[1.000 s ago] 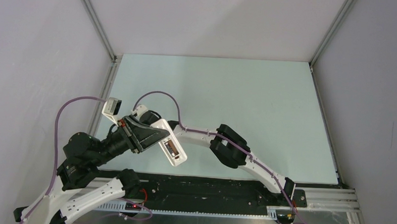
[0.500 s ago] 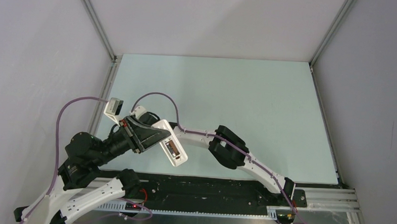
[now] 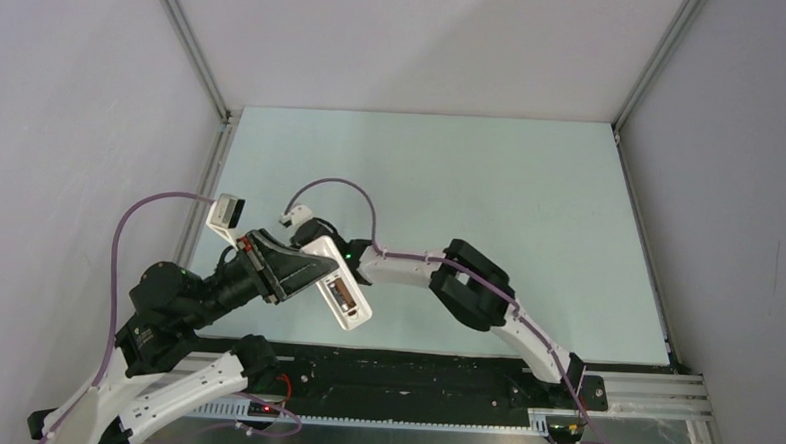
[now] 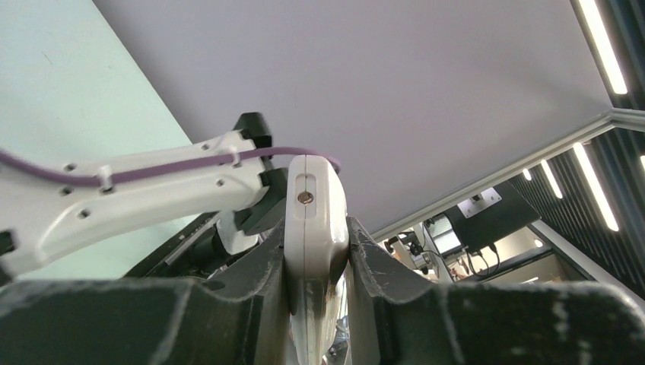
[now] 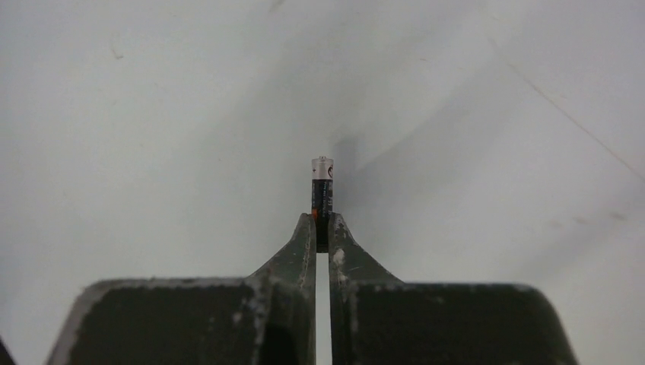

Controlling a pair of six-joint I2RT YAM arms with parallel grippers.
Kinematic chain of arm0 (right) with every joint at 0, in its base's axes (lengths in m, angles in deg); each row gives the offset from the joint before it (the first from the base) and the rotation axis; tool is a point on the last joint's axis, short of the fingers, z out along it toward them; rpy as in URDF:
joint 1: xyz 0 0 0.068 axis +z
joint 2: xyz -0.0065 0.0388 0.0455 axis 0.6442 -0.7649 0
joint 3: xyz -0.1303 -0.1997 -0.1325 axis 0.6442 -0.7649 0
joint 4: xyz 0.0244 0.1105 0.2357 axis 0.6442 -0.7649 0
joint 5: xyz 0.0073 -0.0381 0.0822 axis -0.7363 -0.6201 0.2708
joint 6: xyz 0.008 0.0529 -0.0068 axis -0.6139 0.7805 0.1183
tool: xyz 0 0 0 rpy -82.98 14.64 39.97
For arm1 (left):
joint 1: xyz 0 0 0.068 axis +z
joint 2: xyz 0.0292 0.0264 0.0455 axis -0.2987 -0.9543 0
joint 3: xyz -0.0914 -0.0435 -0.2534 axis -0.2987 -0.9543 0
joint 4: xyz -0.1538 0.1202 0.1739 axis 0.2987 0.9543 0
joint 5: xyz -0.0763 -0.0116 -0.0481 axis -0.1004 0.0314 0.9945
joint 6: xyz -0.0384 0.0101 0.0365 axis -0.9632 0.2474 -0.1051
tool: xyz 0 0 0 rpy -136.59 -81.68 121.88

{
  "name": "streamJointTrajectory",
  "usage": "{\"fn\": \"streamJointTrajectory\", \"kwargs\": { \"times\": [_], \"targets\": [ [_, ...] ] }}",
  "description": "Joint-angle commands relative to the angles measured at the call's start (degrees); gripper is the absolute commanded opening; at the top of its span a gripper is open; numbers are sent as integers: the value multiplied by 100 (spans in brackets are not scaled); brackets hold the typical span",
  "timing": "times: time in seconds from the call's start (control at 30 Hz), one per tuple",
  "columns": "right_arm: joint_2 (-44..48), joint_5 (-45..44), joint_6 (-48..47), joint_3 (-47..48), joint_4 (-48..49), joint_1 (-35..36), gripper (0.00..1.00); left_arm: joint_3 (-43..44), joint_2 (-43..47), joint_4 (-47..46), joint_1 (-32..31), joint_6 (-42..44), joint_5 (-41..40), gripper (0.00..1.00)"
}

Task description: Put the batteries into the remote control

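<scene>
White remote control (image 4: pixel 314 228) pinched in left fingers (image 4: pixel 395 293), right fingers (image 5: pixel 301 251) nipping battery (image 5: pixel 322 194) — purple cable (image 4: pixel 266 150), pale-green table (image 3: pixel 491 186) around.

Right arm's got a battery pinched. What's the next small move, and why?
Probably lift the right gripper a little and carry the battery toward the remote control. The right jaws are shut on one end of the battery, and the left gripper holds the remote clamped with what looks like its open bay facing up.
</scene>
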Motion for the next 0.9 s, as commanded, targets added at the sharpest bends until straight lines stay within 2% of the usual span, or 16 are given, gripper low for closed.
{"fn": "streamJointTrajectory", "kwargs": {
  "times": [0.0,0.2,0.33,0.5,0.67,0.87],
  "targets": [
    [1561,50,447,-837,599,-265,0,195,-59,-154,-19,-25,55,0],
    [3322,-258,627,-2527,679,-477,0,149,-133,-161,-21,-43,105,0],
    [4488,-421,784,-3588,358,-630,0,52,-121,-170,-24,53,134,0],
    [6182,-788,851,-4962,51,-625,0,-47,2,-183,-28,772,245,0],
    [7888,-961,1152,-5792,-549,-594,0,-204,151,-226,-24,1218,388,0],
    [9548,-819,1335,-6011,-1288,-428,0,-248,139,-681,-24,1561,950,0]
  ]
}}
